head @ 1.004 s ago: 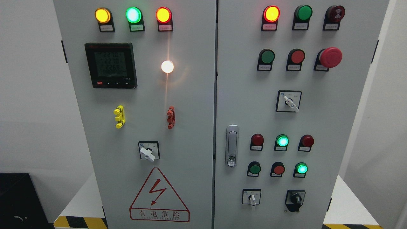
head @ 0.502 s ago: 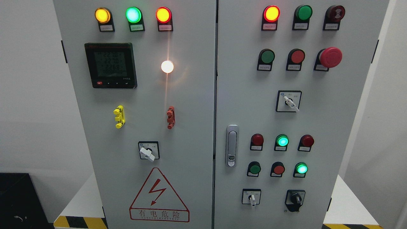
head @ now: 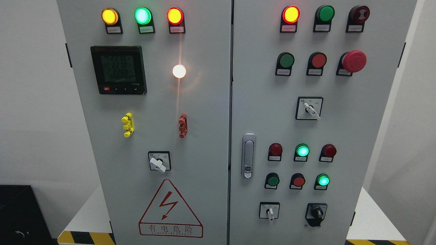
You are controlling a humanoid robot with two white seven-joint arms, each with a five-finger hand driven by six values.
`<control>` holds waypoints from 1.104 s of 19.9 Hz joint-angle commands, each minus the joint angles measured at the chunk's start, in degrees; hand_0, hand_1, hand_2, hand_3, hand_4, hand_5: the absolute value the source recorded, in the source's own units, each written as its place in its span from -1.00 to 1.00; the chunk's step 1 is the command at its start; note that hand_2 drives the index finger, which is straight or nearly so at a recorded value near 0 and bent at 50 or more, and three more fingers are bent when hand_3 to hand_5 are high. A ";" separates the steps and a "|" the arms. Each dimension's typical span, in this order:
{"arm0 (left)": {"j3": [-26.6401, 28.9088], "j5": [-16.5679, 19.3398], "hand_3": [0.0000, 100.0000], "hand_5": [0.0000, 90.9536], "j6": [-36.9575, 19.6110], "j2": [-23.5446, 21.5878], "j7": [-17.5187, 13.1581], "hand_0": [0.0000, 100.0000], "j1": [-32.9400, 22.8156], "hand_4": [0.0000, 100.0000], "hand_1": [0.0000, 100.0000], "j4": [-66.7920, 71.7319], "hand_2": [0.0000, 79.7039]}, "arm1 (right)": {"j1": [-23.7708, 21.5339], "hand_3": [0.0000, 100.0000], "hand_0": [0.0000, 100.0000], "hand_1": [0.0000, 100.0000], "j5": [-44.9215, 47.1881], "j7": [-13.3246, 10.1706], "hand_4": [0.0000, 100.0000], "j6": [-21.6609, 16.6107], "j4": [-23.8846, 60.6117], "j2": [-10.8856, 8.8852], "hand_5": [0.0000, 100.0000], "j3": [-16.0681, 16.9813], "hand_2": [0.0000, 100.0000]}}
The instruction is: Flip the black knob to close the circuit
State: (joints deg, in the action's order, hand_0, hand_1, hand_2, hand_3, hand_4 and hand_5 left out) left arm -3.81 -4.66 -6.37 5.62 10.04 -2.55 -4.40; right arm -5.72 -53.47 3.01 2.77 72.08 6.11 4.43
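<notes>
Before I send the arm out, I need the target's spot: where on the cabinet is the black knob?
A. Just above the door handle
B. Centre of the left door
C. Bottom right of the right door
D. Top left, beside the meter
C: the black knob sits at the right door's bottom right, right of a white-lever switch; neither hand is in view.

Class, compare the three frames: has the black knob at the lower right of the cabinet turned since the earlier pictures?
No. The black knob points the same way, unchanged against its black mounting plate and the white selector switch beside it.

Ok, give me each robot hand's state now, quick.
Left robot hand: not in view.
Right robot hand: not in view.
Black knob: untouched.
</notes>
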 commanded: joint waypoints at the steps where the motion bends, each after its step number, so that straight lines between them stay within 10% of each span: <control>1: -0.06 0.00 -1.00 -1.00 -0.04 0.00 -0.02 -0.76 0.00 -1.00 0.11 0.01 -1.00 | 0.01 0.85 -1.00 -0.85 -6.10 -0.63 0.58 0.57 16.76 0.83 0.37 0.14 0.48; 11: -0.06 0.00 -1.00 -1.00 -0.04 0.00 -0.02 -0.76 0.00 -1.00 0.11 0.01 -1.00 | 0.80 1.00 -1.00 -0.93 -15.07 -1.42 0.90 5.75 25.29 0.92 0.90 -1.27 0.82; 22: 0.03 0.00 -1.00 -1.00 -0.04 0.00 -0.02 -0.76 0.00 -1.00 0.11 0.01 -1.00 | 4.40 1.00 -1.00 -1.00 -19.91 -1.34 1.00 9.18 28.38 1.01 1.00 -2.85 0.88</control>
State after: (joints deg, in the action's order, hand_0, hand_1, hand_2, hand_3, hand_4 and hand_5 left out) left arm -3.80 -4.66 -6.37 5.62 10.33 -2.55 -4.41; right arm -2.95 -71.27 0.70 10.92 94.90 6.93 2.23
